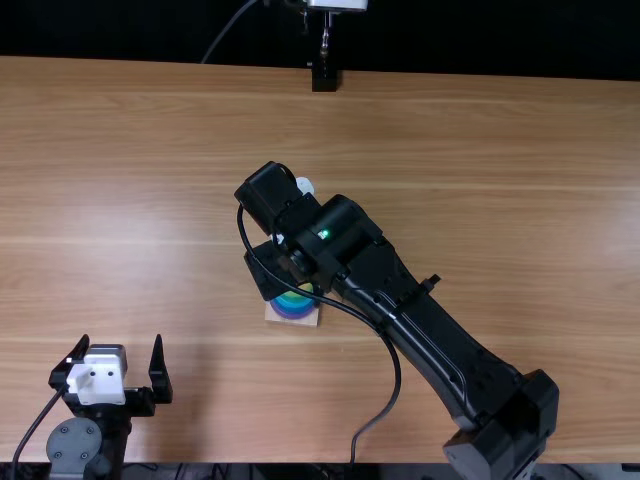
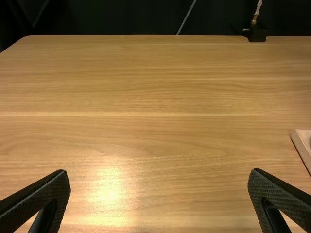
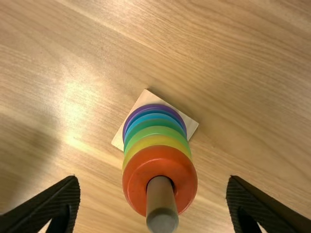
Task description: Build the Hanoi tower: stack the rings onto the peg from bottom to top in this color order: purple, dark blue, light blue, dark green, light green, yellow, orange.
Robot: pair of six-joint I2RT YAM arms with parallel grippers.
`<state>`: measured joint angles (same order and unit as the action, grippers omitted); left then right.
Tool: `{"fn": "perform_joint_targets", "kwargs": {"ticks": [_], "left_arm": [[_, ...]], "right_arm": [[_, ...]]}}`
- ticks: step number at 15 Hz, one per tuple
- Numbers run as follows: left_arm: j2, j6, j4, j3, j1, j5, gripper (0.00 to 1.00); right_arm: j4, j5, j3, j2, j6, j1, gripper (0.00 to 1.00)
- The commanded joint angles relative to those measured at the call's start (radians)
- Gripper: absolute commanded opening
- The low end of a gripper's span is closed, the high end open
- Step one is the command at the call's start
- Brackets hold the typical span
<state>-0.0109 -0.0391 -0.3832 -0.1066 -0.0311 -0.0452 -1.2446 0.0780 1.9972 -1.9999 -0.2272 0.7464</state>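
Standing beneath the spread right hand [image 1: 268, 270], ring stack [image 3: 158, 141], orange topmost

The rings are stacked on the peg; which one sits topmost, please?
The orange ring: the peg rises from its hole, and the yellow ring lies directly beneath.

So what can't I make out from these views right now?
- Top view: most of the ring stack, hidden by the right arm.
- Left wrist view: most of the wooden base, cut off by the right edge.
- Right wrist view: whether the orange ring sits flush on the yellow ring; the orange rim hides where they meet.
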Motion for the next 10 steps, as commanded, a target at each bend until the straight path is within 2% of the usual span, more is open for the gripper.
{"fn": "perform_joint_targets", "kwargs": {"ticks": [1,3,4,10], "left_arm": [[0.011,0.002,-0.081,0.107,0.007,-0.006,1.00],[0.011,0.002,-0.081,0.107,0.007,-0.006,1.00],[0.011,0.002,-0.081,0.107,0.007,-0.006,1.00],[0.011,0.002,-0.083,0.107,0.007,-0.006,1.00]], "right_arm": [[0.010,0.001,0.048,0.000,-0.007,0.004,1.00],[0.062,0.001,0.026,0.066,-0.003,-0.016,1.00],[0.106,0.001,-0.040,0.131,-0.001,-0.064,1.00],[0.629,0.005,-0.672,0.578,0.001,-0.334,1.00]]}}
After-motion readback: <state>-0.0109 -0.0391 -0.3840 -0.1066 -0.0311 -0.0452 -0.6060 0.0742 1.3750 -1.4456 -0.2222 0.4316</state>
